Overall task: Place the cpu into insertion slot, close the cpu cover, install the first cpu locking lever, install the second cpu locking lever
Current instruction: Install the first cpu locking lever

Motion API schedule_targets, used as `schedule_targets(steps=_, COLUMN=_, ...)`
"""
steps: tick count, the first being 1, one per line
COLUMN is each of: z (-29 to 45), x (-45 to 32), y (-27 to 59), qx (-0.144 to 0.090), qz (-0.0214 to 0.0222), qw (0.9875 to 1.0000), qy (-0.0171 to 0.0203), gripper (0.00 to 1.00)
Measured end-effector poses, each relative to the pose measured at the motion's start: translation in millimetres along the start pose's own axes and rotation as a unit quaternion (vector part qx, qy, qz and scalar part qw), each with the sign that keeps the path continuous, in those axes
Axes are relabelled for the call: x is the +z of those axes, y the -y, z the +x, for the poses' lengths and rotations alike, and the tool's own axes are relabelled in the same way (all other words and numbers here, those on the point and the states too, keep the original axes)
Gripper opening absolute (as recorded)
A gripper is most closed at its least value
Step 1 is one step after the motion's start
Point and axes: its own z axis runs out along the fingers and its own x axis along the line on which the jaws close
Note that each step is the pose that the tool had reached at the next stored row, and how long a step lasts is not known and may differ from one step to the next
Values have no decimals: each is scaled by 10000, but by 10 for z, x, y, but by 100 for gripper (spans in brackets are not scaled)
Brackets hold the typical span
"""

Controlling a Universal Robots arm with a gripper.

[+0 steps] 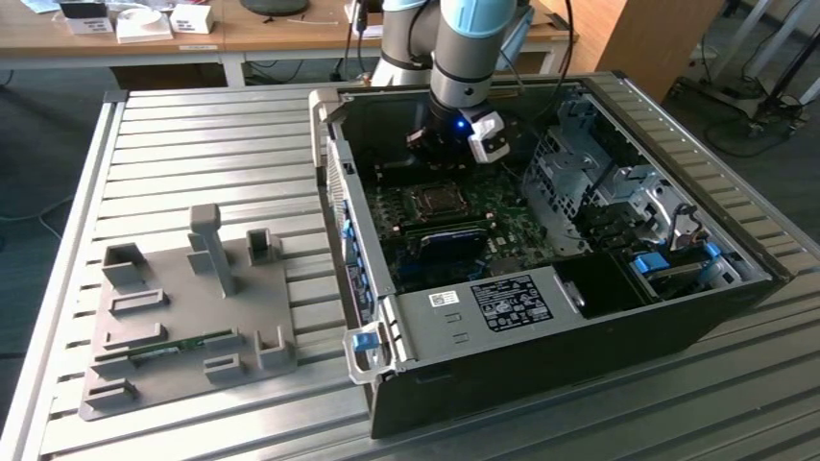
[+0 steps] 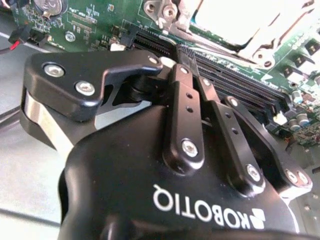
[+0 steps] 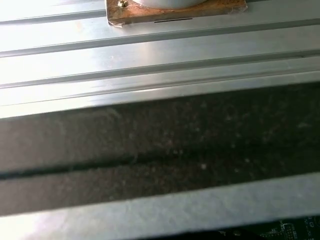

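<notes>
A ribbed, silvery aluminium table [image 1: 640, 413] fills the foreground of the exterior view. In the first wrist view its slats [image 3: 150, 55] run beside the dark wall of the case [image 3: 160, 145].

Toward the exterior view's left lies one flat grey fixture plate [image 1: 173, 283] with several upright holders. One thin green memory stick [image 1: 167, 348] lies in it.

On the exterior view's right stands one open black metal computer case [image 1: 551, 355], with one blue plastic tab [image 1: 365, 338] at its near corner. Inside it lies one green circuit board [image 1: 513, 230].

On the board sits the insertion slot [image 1: 436, 202], a small square socket with a silvery rim. The second wrist view shows the cpu [image 2: 232, 20], a flat square chip with a bright silvery top, lying in that socket. The thin silvery cpu cover [image 2: 265, 42] frames the chip. I cannot tell whether it is latched.

One black gripper [image 1: 443, 154] hangs above the board near the socket. In the second wrist view the gripper [image 2: 181, 52] has its two fingers [image 2: 186, 105] drawn together, with nothing visible between them. Their tips show against the ends of the long black memory slots [image 2: 235, 82], just beside the socket.

One grey and pale-blue robot arm [image 1: 468, 48] rises from the gripper.

Farther back stands a wooden desk [image 1: 295, 34] bearing three small pale boxes [image 1: 141, 24]. Around the table is grey floor [image 1: 38, 144].
</notes>
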Motion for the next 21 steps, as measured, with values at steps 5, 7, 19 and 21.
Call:
schedule_targets(steps=5, z=0, x=0, y=-1, qx=0, qz=-1, qw=10000, qy=3, gripper=11)
schedule_targets(steps=7, z=0, x=-8, y=-2, qx=0, qz=0, qw=10000, qy=3, gripper=11)
schedule_targets(steps=19, z=-11, x=-65, y=-4, qx=1, qz=8, qw=10000, qy=4, gripper=11)
schedule_targets(steps=21, z=-12, x=-60, y=-3, qx=-2, qz=22, qw=10000, qy=7, gripper=11)
